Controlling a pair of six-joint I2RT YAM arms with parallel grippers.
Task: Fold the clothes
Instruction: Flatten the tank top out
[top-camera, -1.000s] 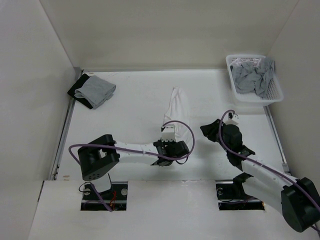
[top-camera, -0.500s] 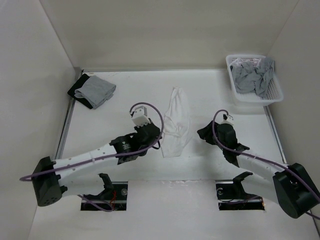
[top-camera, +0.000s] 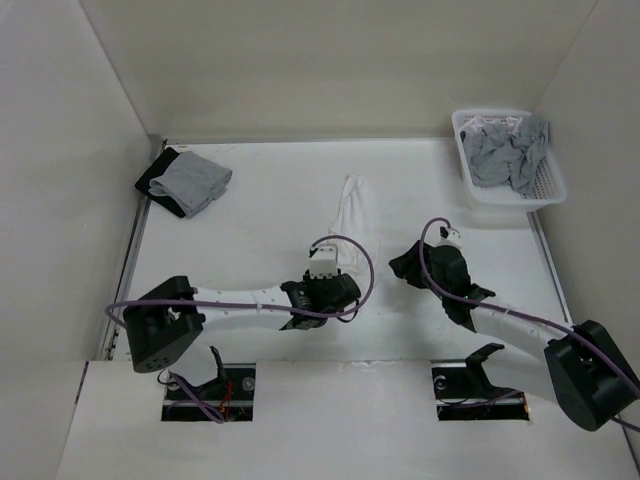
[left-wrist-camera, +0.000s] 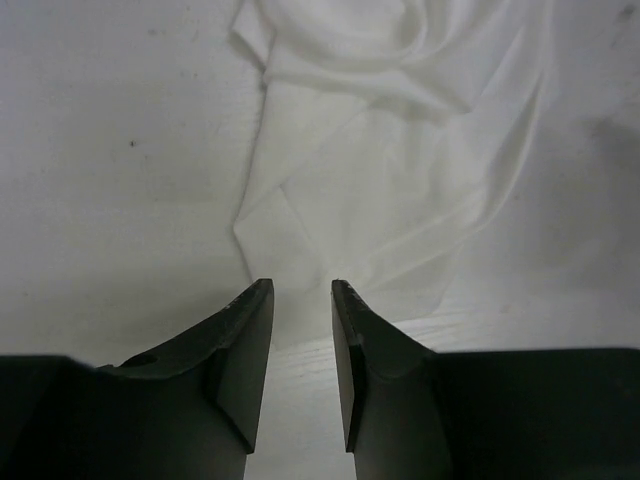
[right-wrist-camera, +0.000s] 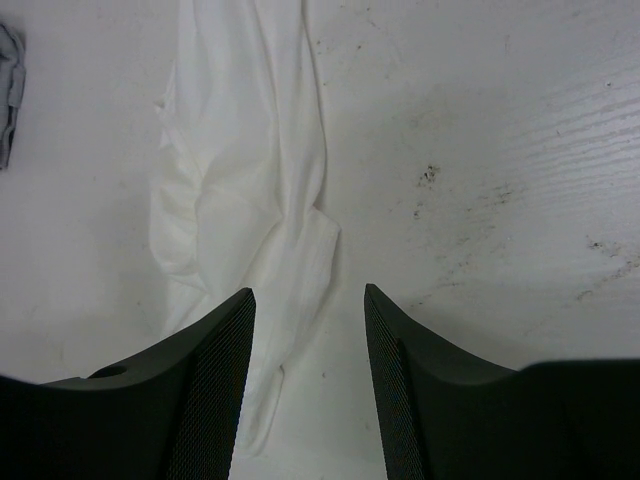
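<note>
- The white top (top-camera: 355, 212) lies bunched in a long narrow strip at the middle of the desk (top-camera: 250, 225), between the two arms.
- The left fingers (left-wrist-camera: 245, 350) are partly open and hold nothing; they hover at its near corner.
- The right fingers (right-wrist-camera: 215, 370) stand wider apart, also empty, near its right side.
- I think the cloth should first be spread flat: each arm takes one single layer at a corner, then they pull apart gently.
</note>
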